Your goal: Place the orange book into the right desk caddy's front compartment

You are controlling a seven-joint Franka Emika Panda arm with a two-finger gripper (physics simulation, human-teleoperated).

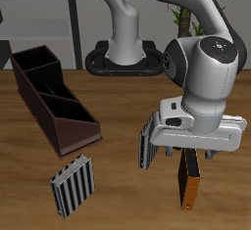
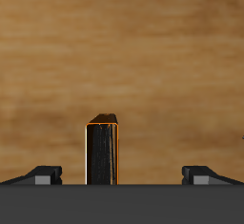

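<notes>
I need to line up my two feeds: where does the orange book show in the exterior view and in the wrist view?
Exterior view: the orange book stands upright near the table's front edge, directly beneath the end effector, well away from the right desk caddy.
Wrist view: the orange book stands between the two fingertips, nearer the left one, black edge facing the camera.
Shared landmark: the book itself under the end effector; the caddy is absent from the wrist view.

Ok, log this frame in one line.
stage: pre-grasp | gripper: open, above orange book | book: upright on table | right desk caddy: no book inside
</notes>
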